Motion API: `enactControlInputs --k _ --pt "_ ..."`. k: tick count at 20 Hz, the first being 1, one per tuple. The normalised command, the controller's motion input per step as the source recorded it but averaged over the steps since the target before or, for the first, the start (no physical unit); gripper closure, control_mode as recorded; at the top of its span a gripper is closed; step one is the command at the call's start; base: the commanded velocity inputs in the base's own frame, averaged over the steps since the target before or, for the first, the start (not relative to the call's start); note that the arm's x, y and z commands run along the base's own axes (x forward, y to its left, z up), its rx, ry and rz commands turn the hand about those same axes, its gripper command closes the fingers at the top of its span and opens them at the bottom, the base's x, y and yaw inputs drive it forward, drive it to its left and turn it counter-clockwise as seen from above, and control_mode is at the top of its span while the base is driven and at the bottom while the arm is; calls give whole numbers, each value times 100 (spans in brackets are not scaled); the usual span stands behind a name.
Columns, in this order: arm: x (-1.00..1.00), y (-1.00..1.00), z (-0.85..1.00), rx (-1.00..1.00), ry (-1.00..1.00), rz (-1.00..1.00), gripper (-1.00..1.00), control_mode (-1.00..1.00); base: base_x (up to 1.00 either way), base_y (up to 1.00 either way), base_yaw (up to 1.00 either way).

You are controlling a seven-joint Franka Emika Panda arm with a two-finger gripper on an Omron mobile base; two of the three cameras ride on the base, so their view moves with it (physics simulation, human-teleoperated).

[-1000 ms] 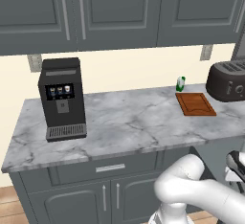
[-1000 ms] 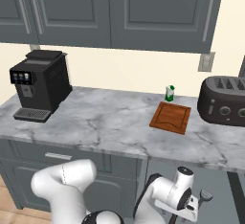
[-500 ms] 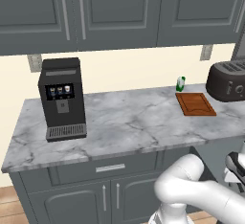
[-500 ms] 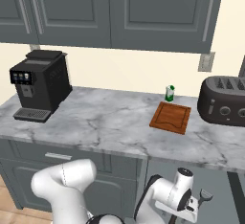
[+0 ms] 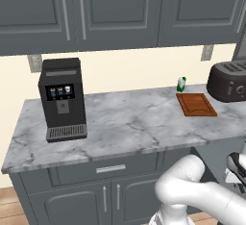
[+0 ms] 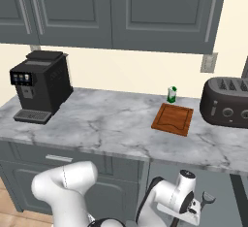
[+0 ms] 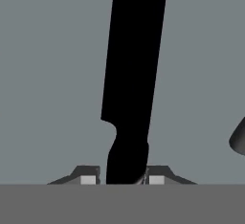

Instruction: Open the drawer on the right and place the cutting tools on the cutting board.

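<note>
Nothing on the counter has shifted since a second ago; down low, the claw point(image 7: 122, 179) now pinches the black knife point(image 7: 131, 79).
Its two fingertips point(image 7: 87, 177) press the knife's handle end, the blade running straight ahead over the plain grey drawer floor point(image 7: 48, 74). Another dark object pokes in at right. Well above sit the cutting board point(image 6: 173, 119), green-and-white bottle point(image 6: 171, 94) and toaster point(image 6: 226, 103).

A grey marbled worktop point(image 5: 125, 123) carries a black coffee machine point(image 5: 62, 99) at its left end. Well to the right of the coffee machine, against the cream wall, stands a small green-and-white bottle point(image 5: 181, 83). Farther right of the coffee machine sits a dark toaster point(image 5: 227, 81). Slate-grey wall cabinets point(image 5: 115, 10) hang above it.
</note>
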Motion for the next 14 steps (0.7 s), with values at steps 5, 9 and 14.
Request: enactControlInputs --k 5,9,14 --pt "-4 0 3 0 0 0 100 -100 0 0 0" --pt "-12 0 11 0 0 1 100 -100 0 0 0" --pt "-16 0 38 0 -3 3 100 -100 0 0 0"
